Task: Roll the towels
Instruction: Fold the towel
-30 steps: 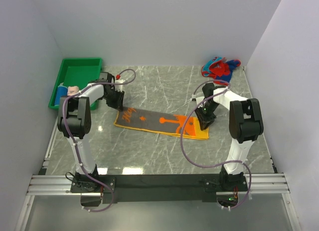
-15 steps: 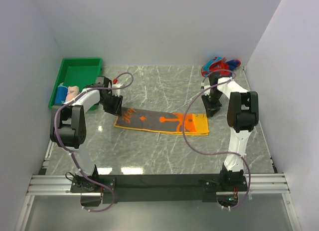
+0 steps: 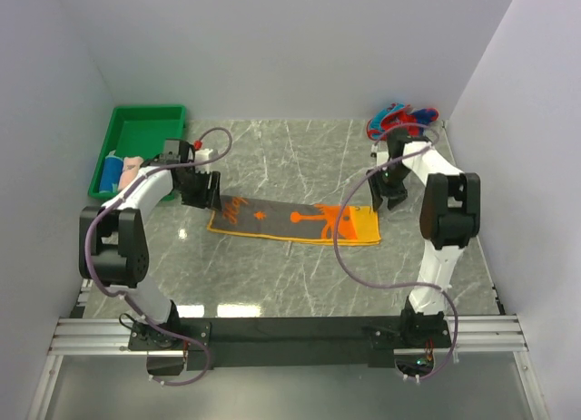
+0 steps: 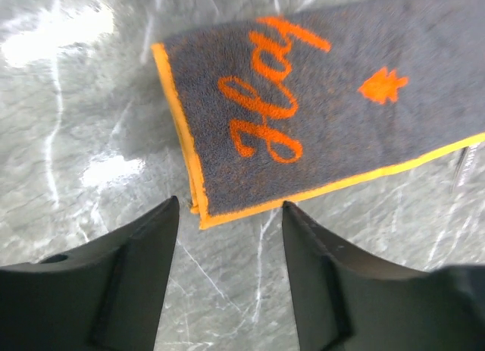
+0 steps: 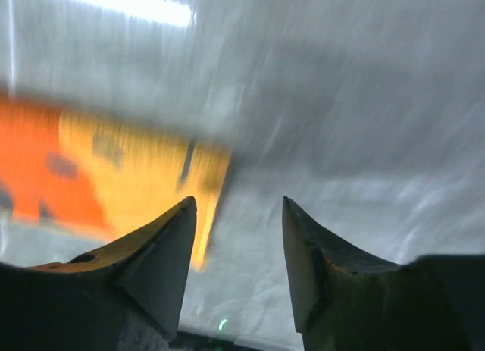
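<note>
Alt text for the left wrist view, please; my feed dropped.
A grey towel with orange edging and orange lettering lies flat on the marble table, one corner just ahead of the open, empty left tool.

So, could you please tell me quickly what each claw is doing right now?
Left claw: open, holding nothing, by a corner of the flat grey-and-orange cloth towel.
Right claw: open, holding nothing, near the towel's orange end.
</note>
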`<action>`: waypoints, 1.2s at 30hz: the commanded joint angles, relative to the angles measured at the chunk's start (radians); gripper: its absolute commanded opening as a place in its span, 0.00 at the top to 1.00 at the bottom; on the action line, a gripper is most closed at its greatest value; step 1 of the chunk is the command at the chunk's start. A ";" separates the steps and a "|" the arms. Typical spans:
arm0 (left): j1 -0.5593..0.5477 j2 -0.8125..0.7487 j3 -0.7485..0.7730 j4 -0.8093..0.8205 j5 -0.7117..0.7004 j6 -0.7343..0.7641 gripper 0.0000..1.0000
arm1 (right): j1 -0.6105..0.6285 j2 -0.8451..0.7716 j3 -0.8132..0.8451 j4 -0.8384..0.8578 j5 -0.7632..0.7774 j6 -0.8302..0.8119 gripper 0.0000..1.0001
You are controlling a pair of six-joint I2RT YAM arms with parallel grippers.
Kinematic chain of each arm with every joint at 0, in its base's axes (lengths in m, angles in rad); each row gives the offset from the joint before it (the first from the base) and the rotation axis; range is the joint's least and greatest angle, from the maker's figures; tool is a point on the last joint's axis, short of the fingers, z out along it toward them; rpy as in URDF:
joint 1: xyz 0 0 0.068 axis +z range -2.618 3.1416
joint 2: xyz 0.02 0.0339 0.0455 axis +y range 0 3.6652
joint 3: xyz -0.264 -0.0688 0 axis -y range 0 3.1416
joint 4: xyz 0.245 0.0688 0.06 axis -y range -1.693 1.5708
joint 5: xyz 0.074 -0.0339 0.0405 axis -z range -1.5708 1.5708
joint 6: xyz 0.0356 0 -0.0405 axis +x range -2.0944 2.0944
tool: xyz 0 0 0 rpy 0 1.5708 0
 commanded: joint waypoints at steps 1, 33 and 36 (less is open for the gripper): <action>0.004 -0.050 0.003 0.011 0.027 -0.012 0.36 | -0.006 -0.154 -0.142 0.014 -0.071 0.048 0.42; 0.018 -0.068 0.040 -0.044 0.062 0.034 0.24 | -0.061 -0.263 -0.325 0.144 0.178 -0.020 1.00; 0.017 -0.075 0.037 -0.050 0.074 0.045 0.22 | -0.087 -0.277 -0.284 0.100 0.164 -0.051 1.00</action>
